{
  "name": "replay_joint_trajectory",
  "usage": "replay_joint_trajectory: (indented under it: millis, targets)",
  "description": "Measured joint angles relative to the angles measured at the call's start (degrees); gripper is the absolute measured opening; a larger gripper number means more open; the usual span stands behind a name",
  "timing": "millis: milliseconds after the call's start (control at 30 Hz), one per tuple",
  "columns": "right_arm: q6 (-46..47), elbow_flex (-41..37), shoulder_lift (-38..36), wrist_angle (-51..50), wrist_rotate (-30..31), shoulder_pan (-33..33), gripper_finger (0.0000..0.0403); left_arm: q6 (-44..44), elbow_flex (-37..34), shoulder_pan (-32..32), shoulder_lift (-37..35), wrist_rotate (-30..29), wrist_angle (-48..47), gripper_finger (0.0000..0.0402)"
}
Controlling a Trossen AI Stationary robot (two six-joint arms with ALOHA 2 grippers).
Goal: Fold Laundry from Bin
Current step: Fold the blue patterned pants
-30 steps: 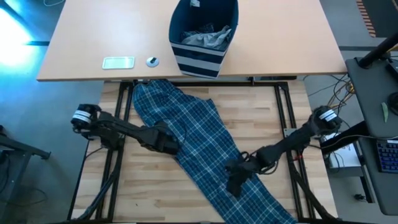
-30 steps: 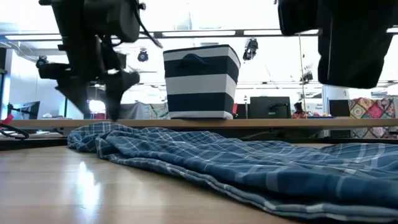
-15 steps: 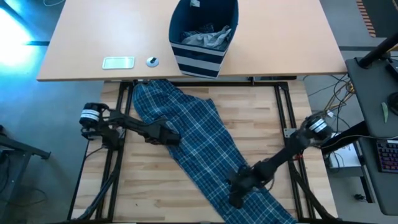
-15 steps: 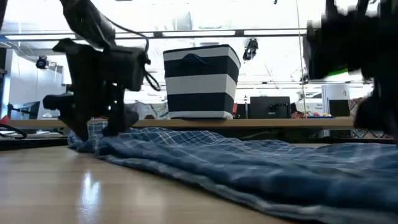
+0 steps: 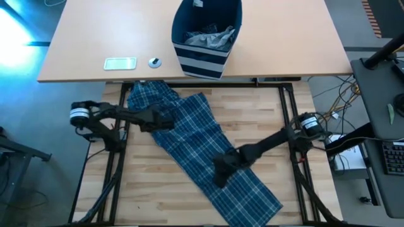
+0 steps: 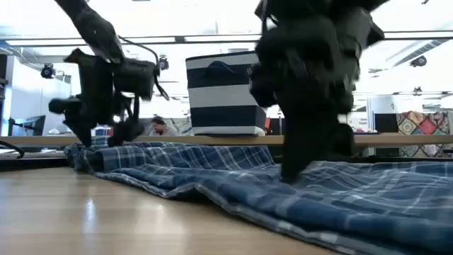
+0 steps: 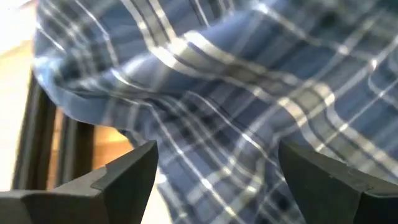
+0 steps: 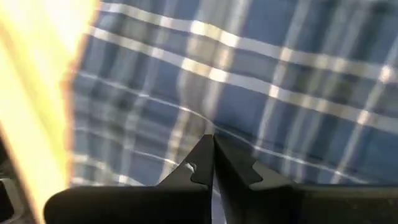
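Note:
The blue-and-white plaid trousers (image 5: 202,148) lie slantwise on the wooden table, from far left to near right. My left gripper (image 5: 168,120) is open low over their bunched far-left part (image 7: 217,93), a finger to each side. My right gripper (image 5: 219,178) is shut, its tips down on the trousers' middle (image 6: 294,170). The navy striped bin (image 5: 207,38) stands on the tan table beyond, with grey laundry (image 5: 211,38) inside. My left gripper hangs spread over the bunched plaid cloth; I cannot tell whether its fingers touch it. My right gripper bears down with its shut fingertips (image 8: 212,146) on the trousers' middle (image 8: 249,118), slanting down from the table's right. The cloth lies flat on the table under them; whether a fold is caught between the tips cannot be told.
A pale flat device (image 5: 120,63) and a small round thing (image 5: 154,62) lie on the tan table left of the bin. Black frame rails (image 5: 287,113) run along both sides of the wooden top. Bare wood shows near left (image 5: 151,183).
My right gripper dipped toward the near edge, then swept left and farther onto the table, its tips on the cloth; the trousers' near-right end slid left with it. My left gripper moved toward the far-left corner, and the cloth there has bunched up.

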Motion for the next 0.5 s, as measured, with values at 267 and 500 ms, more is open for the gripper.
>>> replay_joint_trajectory:
  millis: [267, 500]
  targets:
    - [0.3, 3.9, -1.2, -6.4, -2.5, 6.1, 0.0009, -4.8, 0.3, -6.4, -15.4, 3.3, -2.5, 0.0315]
    - [6.0, 0.1, 0.4, -7.7, -3.6, 14.4, 0.0009, -6.1, 0.1, -15.2, -17.3, 2.7, -1.1, 0.0315]
